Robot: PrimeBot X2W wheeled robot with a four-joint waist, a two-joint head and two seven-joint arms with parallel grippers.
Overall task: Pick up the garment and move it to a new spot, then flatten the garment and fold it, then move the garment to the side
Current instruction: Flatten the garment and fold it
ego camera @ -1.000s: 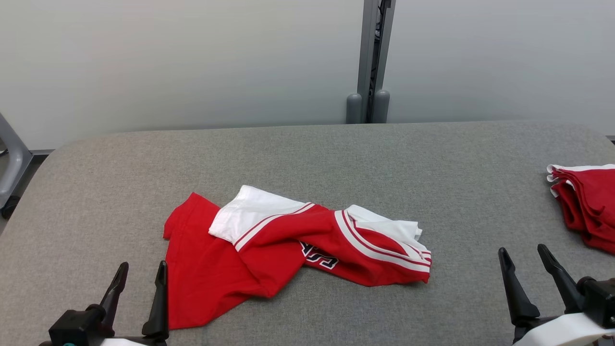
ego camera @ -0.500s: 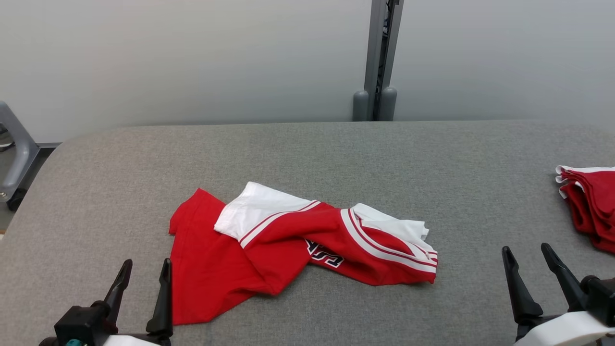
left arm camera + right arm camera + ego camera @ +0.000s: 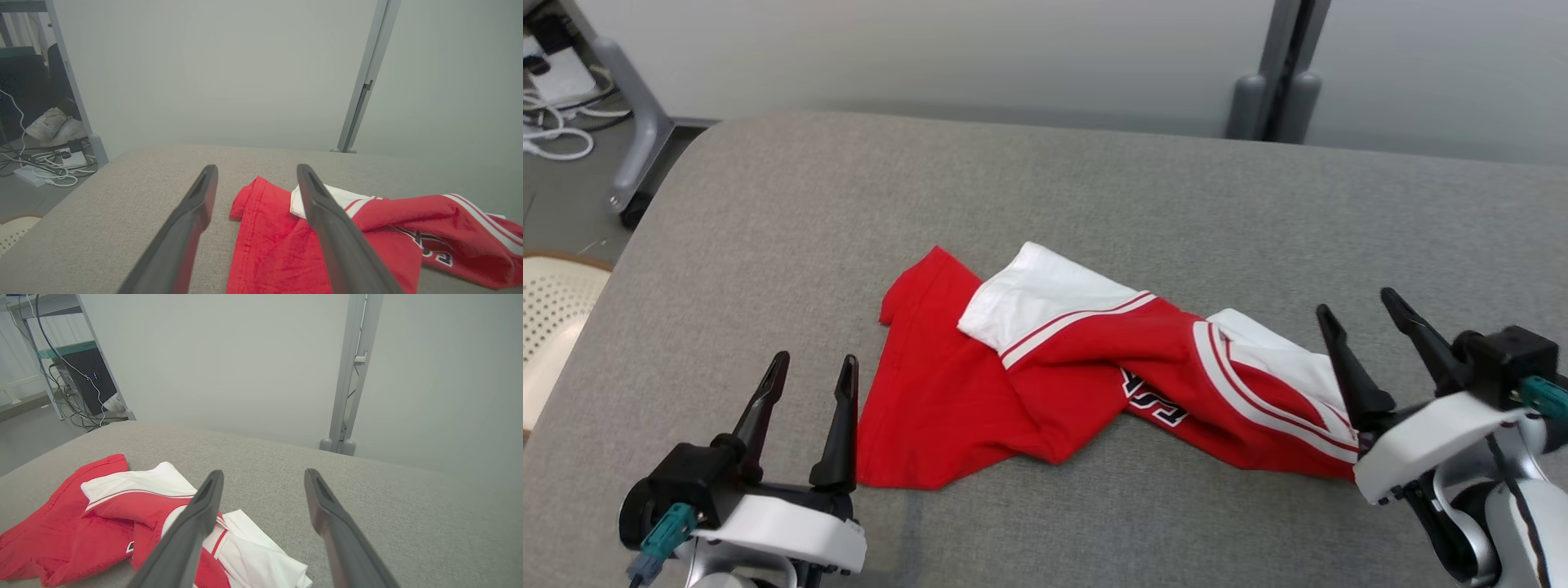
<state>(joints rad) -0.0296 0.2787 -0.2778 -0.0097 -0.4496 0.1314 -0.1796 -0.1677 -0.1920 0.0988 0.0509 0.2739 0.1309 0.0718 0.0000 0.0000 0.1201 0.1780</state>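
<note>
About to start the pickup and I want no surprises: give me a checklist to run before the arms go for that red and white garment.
1. Left pincer open and holding nothing: ok.
2. Right pincer open and holding nothing: ok.
3. Garment wholly on the table, nothing over an edge: ok.
4. Garment flat: not ok, it lies bunched and twisted.
5. Right pincer apart from the white end of the Garment: ok, the pincer is well above it, though one finger overlaps it in the head view.
</note>
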